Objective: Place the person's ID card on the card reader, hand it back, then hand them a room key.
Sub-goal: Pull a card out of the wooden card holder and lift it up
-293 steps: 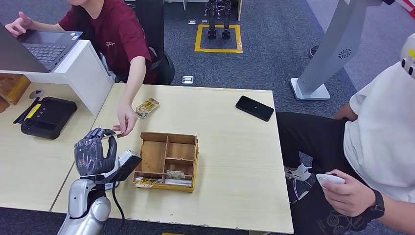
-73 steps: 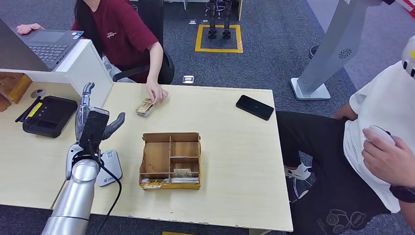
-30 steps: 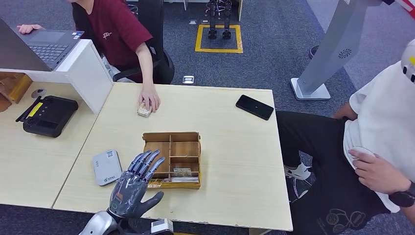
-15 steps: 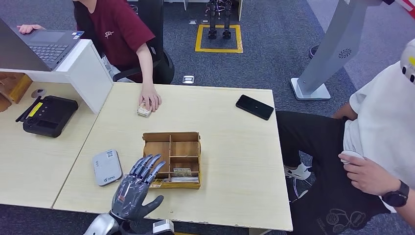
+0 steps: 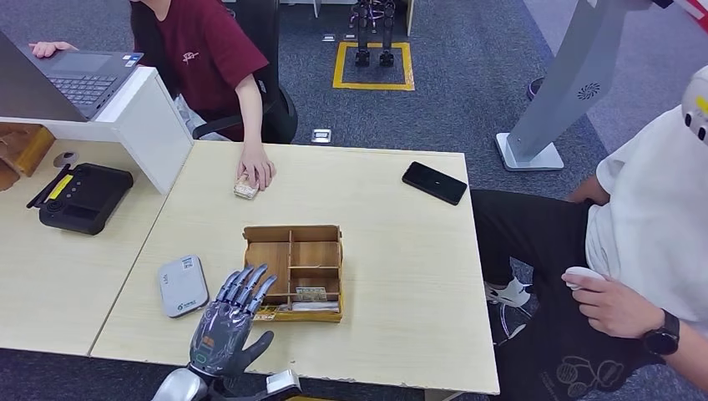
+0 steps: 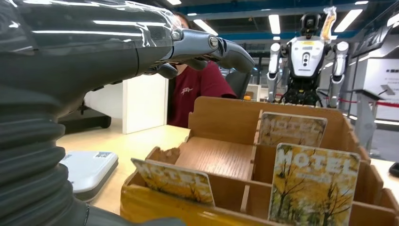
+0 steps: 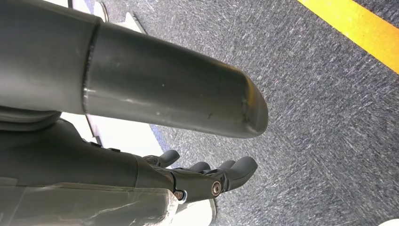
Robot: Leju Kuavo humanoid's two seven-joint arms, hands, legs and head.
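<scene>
Wooden divided tray (image 5: 291, 237) holding motel key cards (image 6: 312, 184) in its near compartments, left hand (image 5: 227, 321) empty and spread at its near-left corner, right hand (image 7: 207, 176) hanging empty, fingers loosely apart.

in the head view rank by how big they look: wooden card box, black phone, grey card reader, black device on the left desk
1. wooden card box
2. black device
3. grey card reader
4. black phone

Left hand (image 5: 225, 322) raised, fingers spread — right hand (image 7: 207, 176) hanging, fingers loosely extended.
</scene>
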